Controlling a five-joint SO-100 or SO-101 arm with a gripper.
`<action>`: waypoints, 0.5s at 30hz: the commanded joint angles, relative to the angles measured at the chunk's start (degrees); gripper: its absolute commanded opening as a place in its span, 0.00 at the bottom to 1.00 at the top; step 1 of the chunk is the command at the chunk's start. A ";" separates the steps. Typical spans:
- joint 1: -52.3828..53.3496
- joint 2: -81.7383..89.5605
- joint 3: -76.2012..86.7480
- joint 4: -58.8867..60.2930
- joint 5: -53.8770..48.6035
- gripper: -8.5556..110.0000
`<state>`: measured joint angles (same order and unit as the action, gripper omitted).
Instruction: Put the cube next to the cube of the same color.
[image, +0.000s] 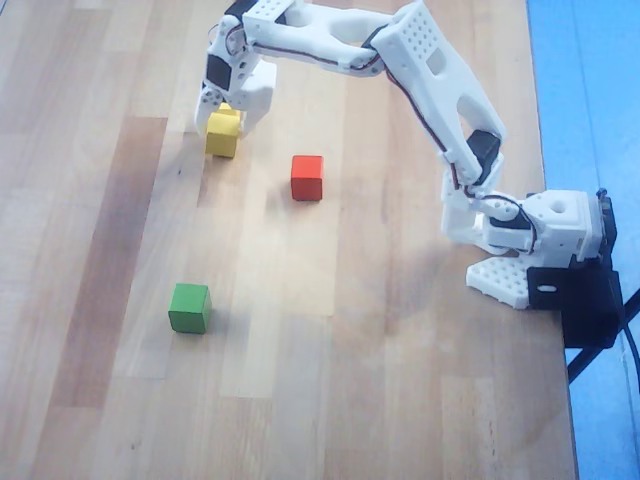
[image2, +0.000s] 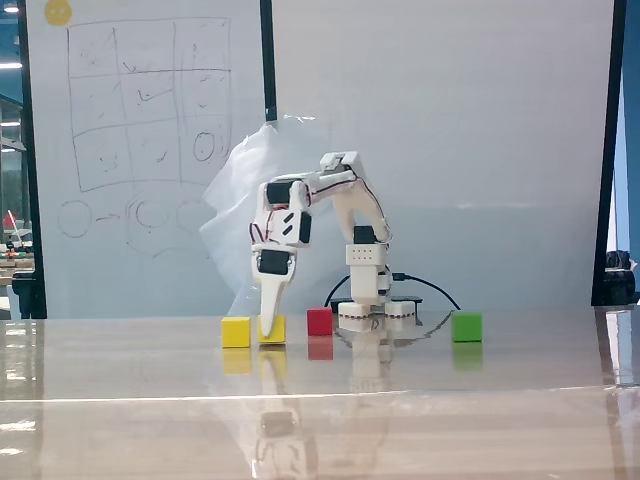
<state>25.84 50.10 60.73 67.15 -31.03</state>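
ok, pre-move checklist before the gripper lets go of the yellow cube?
1. Two yellow cubes adjacent: ok. In the fixed view the free yellow cube sits beside the yellow cube at the gripper.
2. Cubes touching or apart: cannot tell; the overhead view shows one yellow block partly hidden behind the other.
3. Cube resting on the table: ok in the fixed view.
4. Gripper open or shut: cannot tell.
5. Red cube clear of the gripper: ok.
6. Green cube clear: ok.

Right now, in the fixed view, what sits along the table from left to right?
Yellow cube → second yellow cube with the end effector down at it → red cube → arm base → green cube.
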 joint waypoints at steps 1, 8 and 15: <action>0.70 0.53 -5.19 -2.64 -0.53 0.16; 0.88 0.18 -5.19 -4.83 -0.53 0.30; 0.88 1.67 -5.19 -4.13 -0.53 0.36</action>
<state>26.19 48.25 60.12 63.54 -31.20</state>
